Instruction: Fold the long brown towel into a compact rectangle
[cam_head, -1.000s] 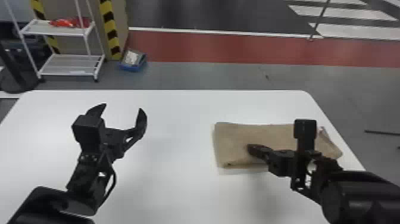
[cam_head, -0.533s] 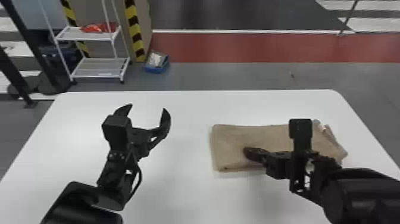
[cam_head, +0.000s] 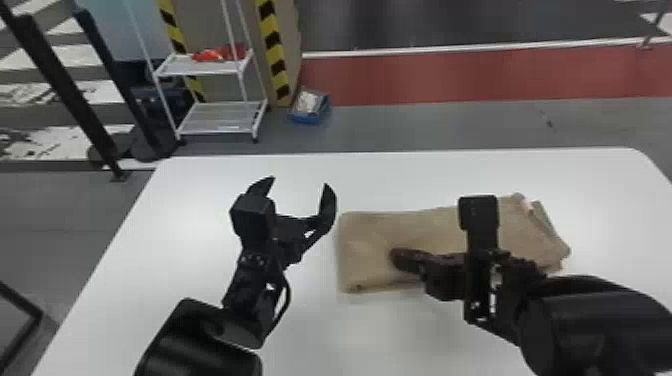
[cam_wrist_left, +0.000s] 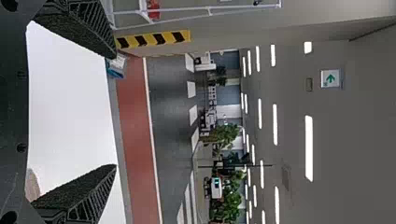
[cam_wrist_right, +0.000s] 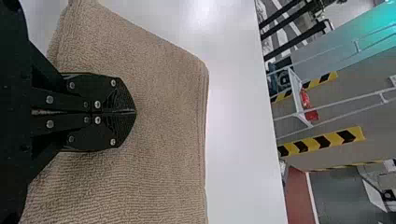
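The brown towel (cam_head: 370, 235) lies on the right half of the desk (cam_head: 125, 250), folded into a flat, longish rectangle that runs from side to side. Its cloth is matte and nubby, with fine ribs across the weave. The end nearer the middle of the desk is fairly straight with softly rounded corners, and the right wrist view shows layers stacked along one border. The opposite end is less even: slanting, with edges of cloth offset from one another and a small raised flap at its far corner. The desk has a smooth, white, faintly glossy top with a rounded far right corner.

The right claw (cam_head: 395, 257) is over the towel, towards its near side, its two black fingers brought together along a straight seam. They form a blunt, rounded wedge with round metal screw heads on the flat plates. Whether the tips press into the cloth cannot be told.

The left claw (cam_head: 300, 182) is above the desk, to the left of the towel and apart from it, its curved, tapering fingers spread wide around nothing. In the left wrist view, the fingers (cam_wrist_left: 95, 189) have grainy dark faces and slanted ribs along their sides.
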